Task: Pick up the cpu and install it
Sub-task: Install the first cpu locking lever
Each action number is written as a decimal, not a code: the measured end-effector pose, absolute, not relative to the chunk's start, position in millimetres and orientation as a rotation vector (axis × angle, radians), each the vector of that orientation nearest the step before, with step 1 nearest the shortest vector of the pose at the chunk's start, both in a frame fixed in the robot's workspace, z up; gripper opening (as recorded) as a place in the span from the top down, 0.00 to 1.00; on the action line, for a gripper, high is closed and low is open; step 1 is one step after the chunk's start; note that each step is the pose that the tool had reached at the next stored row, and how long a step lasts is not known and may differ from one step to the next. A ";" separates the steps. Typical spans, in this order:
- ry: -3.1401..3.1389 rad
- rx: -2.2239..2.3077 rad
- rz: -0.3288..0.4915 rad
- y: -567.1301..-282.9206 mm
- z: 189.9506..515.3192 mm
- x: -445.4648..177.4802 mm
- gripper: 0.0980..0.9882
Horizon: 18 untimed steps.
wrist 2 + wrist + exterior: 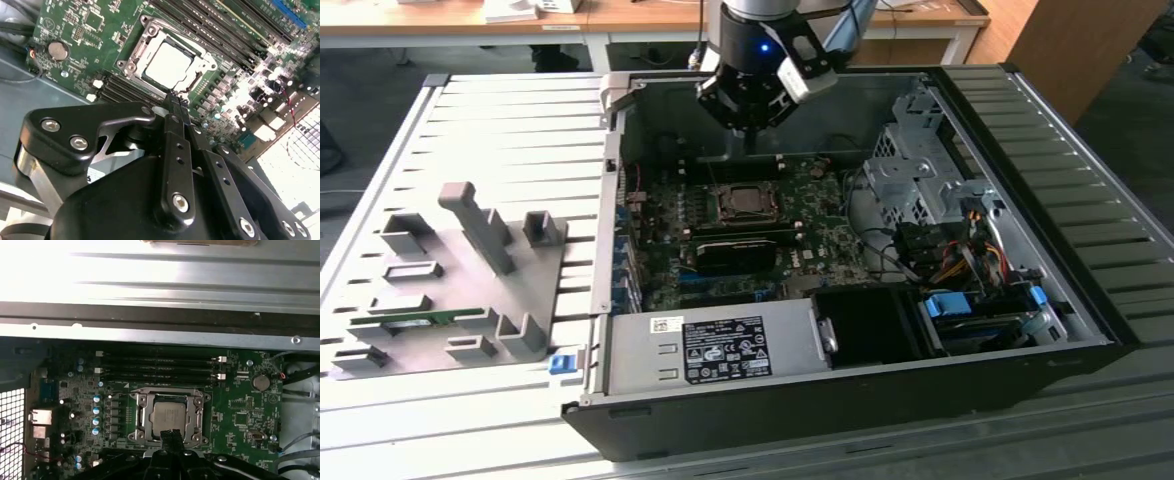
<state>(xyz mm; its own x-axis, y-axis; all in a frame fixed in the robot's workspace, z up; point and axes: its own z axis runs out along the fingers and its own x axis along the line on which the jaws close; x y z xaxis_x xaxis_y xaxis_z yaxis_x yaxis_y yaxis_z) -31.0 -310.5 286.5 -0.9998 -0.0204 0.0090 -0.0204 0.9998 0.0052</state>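
One risk we see: the cpu (167, 64) already lies in its socket frame (170, 418) on the motherboard (774, 230), and our gripper (176, 102), fingers pressed together holding nothing, hangs just above, where a downward drift could scrape it.

Black claw (172, 100) with angular linkage arms, silver screws; wrist (754, 50) black with 1 blue light.
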 end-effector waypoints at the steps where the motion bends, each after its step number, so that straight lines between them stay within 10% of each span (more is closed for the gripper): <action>1: -3.132 0.032 -0.008 -310.4 286.4 -32.3 0.99; 18: -3.132 0.032 -0.008 -310.5 283.2 -46.7 0.99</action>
<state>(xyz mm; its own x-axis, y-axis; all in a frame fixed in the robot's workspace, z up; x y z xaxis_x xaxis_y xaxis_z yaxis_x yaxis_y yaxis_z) -46.7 -310.5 283.2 -0.9998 -0.0203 0.0091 -0.0202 0.9998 0.0051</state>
